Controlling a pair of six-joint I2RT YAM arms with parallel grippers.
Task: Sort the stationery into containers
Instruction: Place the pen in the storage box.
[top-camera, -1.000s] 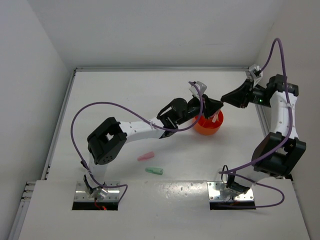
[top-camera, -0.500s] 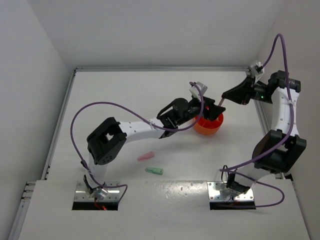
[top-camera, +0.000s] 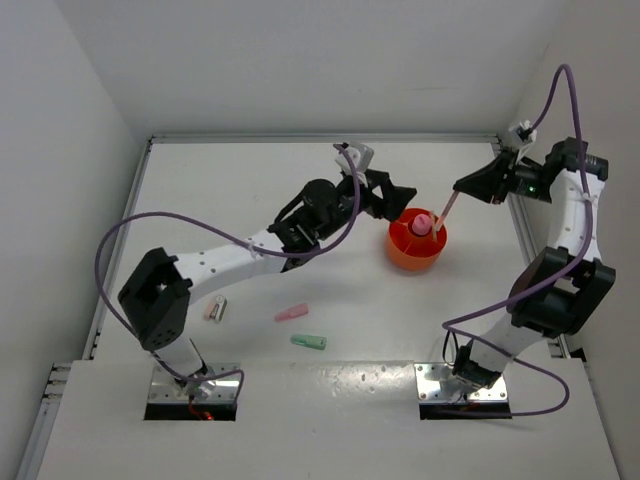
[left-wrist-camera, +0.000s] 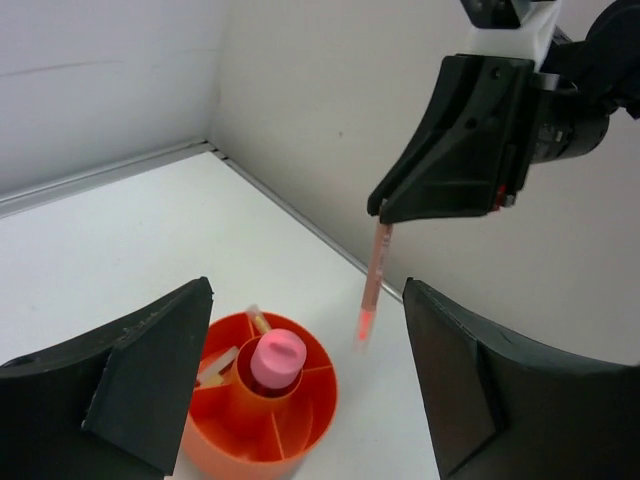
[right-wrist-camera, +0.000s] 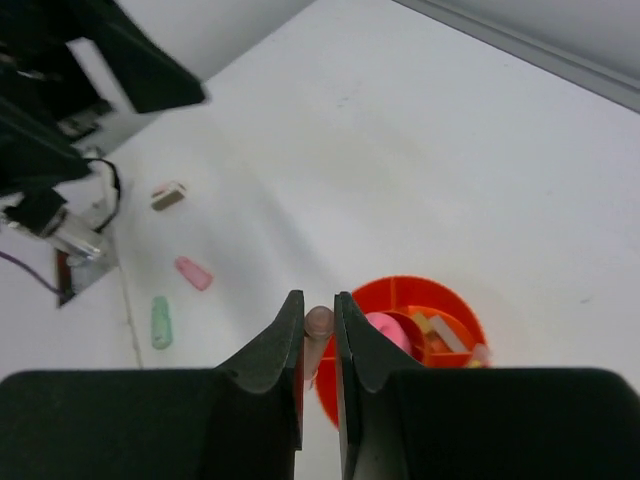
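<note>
The orange cup (top-camera: 405, 255) stands right of centre with a pink-capped tube (top-camera: 423, 223) upright in its middle well and pale bits in one side slot. My right gripper (top-camera: 462, 187) is shut on a thin pink stick (top-camera: 446, 208) that slants down over the cup's right rim. In the right wrist view the stick (right-wrist-camera: 318, 325) sits between the jaws of that gripper (right-wrist-camera: 319, 305), above the cup (right-wrist-camera: 412, 283). My left gripper (top-camera: 396, 194) hangs open just left of the cup; its wrist view shows the cup (left-wrist-camera: 200, 440), the pink cap (left-wrist-camera: 277, 357) and the stick (left-wrist-camera: 374, 275).
A pink marker (top-camera: 291, 314) and a green marker (top-camera: 308, 342) lie on the table near the front, left of centre. A small beige and pink bit (top-camera: 215, 309) lies further left. White walls close the table at the back and on both sides.
My left gripper opened, let go of the thin pink stick and drew back to the left. The right gripper shifted slightly up and right with the stick.
</note>
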